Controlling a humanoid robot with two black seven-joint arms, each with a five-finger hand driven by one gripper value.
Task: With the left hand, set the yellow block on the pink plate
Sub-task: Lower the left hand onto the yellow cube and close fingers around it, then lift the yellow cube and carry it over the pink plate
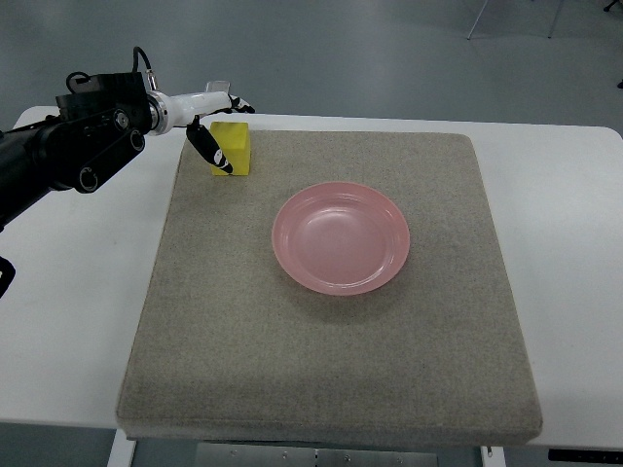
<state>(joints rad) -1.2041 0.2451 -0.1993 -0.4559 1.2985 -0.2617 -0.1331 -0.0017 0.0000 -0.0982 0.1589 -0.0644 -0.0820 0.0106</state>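
So your left hand is open at the yellow block, not gripping it yet; pink plate sits empty, well right of it.

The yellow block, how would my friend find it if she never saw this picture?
Look at the big grey mat on the white table. At its far left corner, by the left hand, sits the yellow block. It is the only yellow, boxy thing; the pink plate is round.
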